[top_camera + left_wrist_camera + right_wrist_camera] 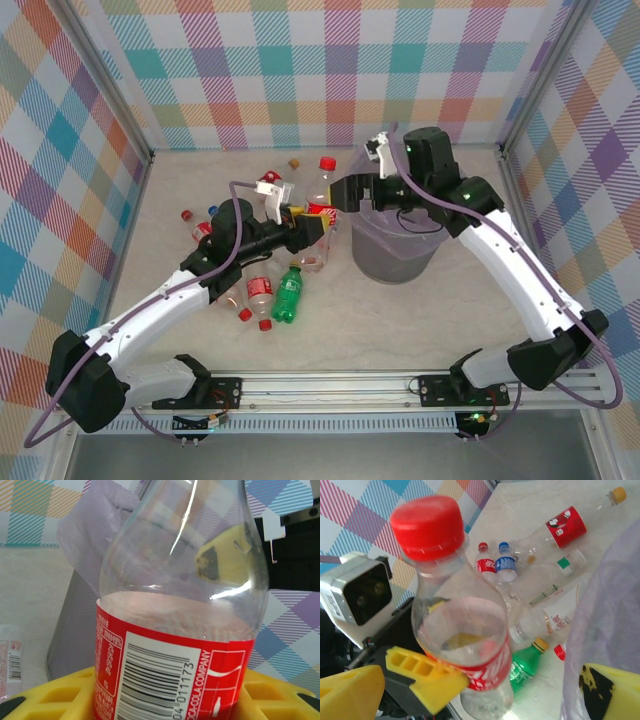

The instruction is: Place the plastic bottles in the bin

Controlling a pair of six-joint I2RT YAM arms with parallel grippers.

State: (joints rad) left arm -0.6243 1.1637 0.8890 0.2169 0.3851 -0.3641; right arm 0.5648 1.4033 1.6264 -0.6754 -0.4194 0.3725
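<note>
Currently my left arm stretches long and low across the counter [450, 320], left claw [306, 228] clenched around the middle of a red-labelled cola bottle [460, 625], cap up, just beside the bin [395, 255]. My right arm arches over the bin, right claw [352, 190] spread wide, facing the bottle. Loose bottles [270, 292] lie behind.

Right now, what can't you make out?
- Left wrist: Coca-Cola bottle, cap cut off by the top edge; it hides most of the bin.
- Top external: right arm crosses the bin; contents unclear.
- Right wrist: bin liner blurred, cut by the right edge.
</note>
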